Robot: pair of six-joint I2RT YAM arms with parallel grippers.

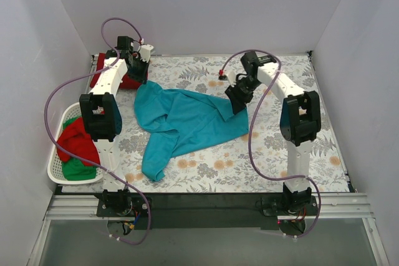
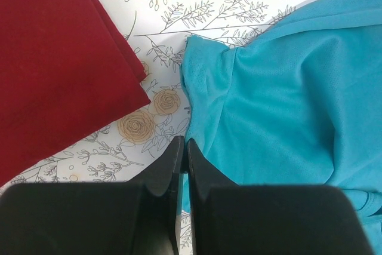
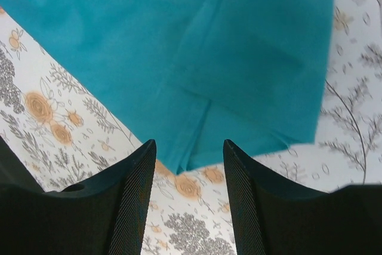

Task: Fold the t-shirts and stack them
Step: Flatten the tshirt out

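A teal t-shirt [image 1: 187, 123] lies spread and rumpled on the floral tablecloth [image 1: 280, 91]. A folded dark red t-shirt [image 1: 129, 82] lies at the back left, partly hidden by my left arm. My left gripper [image 1: 138, 70] is shut on the teal shirt. In the left wrist view its tips [image 2: 184, 146] sit at the teal shirt's edge [image 2: 280, 100], with the dark red shirt [image 2: 54, 70] to the left. My right gripper [image 1: 235, 105] is open over the teal shirt's right edge. In the right wrist view it [image 3: 190, 150] hovers above a teal corner [image 3: 197, 58].
A white laundry basket [image 1: 53, 175] stands at the near left, holding a red shirt [image 1: 76, 141] and a green shirt [image 1: 78, 169]. White walls close in the table on three sides. Purple cables loop from both arms.
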